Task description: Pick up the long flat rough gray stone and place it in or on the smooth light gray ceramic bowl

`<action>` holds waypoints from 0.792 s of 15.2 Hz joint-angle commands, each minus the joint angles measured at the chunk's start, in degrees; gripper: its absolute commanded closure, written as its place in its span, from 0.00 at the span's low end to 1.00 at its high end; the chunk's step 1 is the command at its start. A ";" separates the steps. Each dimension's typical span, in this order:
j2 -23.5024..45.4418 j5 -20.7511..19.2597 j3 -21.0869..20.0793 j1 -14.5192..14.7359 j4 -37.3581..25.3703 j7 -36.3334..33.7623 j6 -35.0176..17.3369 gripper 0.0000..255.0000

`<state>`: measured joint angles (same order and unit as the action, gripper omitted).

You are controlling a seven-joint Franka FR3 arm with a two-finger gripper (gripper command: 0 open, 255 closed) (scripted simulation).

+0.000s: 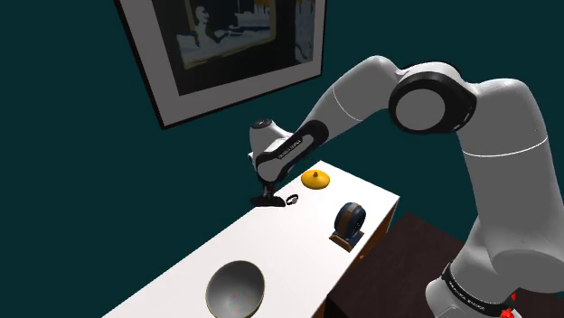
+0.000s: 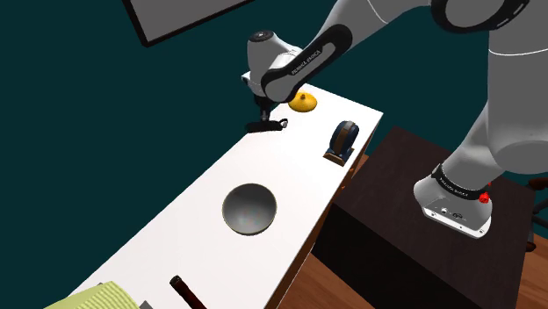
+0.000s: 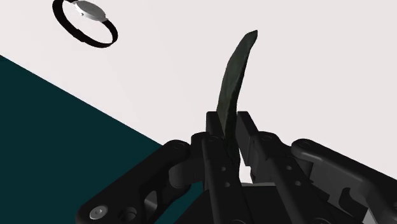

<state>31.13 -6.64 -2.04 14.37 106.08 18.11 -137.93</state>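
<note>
Clamped: long, flat, rough dark grey stone (image 3: 236, 70), pinched edge-on near one end by the all-black two-finger gripper (image 3: 230, 121), narrowed to a sliver around it. Low over the far part of the white table (image 1: 172, 271), near the wall-side edge, well apart from the smooth grey round bowl (image 1: 235, 289).

Likely trouble: hold near one end, most of the length jutting past the fingers, so liable to pivot or slip on a fast swing. Could drop off the close table edge. Could also clip the black ring-shaped wristband (image 3: 86, 22) lying nearby. At release, may catch the bowl's rim and tip out.

Count: one stone, one bowl, one wristband, one yellow dome (image 1: 315, 179), one dark roller on a base (image 1: 348, 223), one brown stick (image 2: 186, 290).
</note>
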 commanded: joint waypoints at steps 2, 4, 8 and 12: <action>-1.59 0.18 -0.13 -0.03 -0.12 0.16 1.74 1.00; -2.62 0.31 -0.21 -0.07 -0.23 0.29 2.87 1.00; -4.50 -0.18 -0.88 2.64 2.63 -3.47 2.13 1.00; -6.29 -0.84 -1.90 6.32 5.48 -8.67 1.42 1.00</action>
<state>25.03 -7.30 -3.61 19.49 111.54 11.13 -136.78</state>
